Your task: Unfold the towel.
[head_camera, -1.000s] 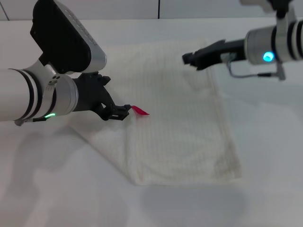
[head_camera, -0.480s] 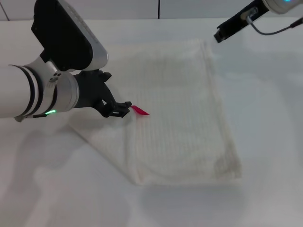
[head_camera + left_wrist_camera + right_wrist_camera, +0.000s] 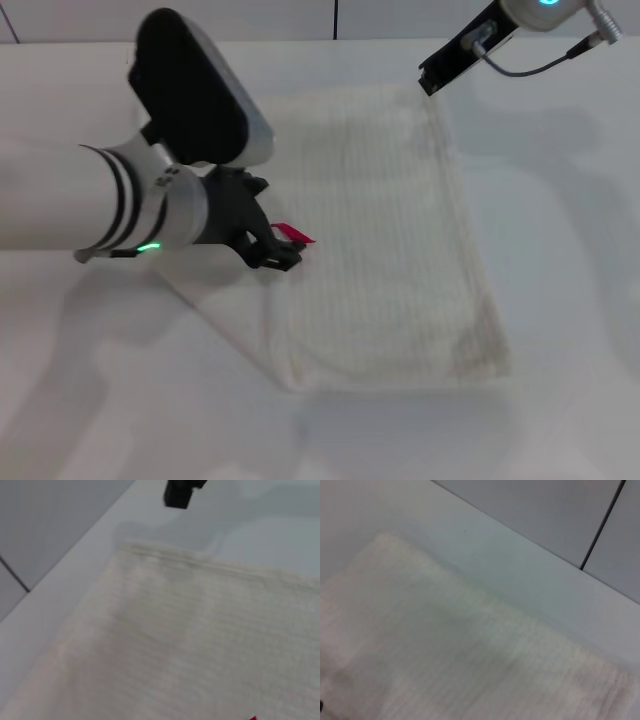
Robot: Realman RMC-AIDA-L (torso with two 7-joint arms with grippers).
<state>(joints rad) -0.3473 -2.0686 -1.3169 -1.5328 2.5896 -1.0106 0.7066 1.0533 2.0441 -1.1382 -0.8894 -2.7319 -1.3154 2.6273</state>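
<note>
The towel [image 3: 380,240] is a cream-white ribbed cloth lying flat on the white table [image 3: 560,300], with a fold layer along its left side. Its small red tag [image 3: 295,236] sticks out at that fold's edge. My left gripper [image 3: 274,255] sits low at the towel's left edge, just beside the tag. My right gripper [image 3: 433,77] hovers above the towel's far right corner. The left wrist view shows the towel [image 3: 200,640], a sliver of the tag [image 3: 252,718] and the right gripper [image 3: 179,492] beyond it. The right wrist view shows the towel's far edge [image 3: 445,660].
A grey wall with a dark seam [image 3: 334,18] runs along the table's far edge. Bare white table surrounds the towel on all sides.
My left arm has moved right, bringing its gripper up against the red tag. My right arm has lifted up and back from over the towel, then shifted slightly left above the far corner.
</note>
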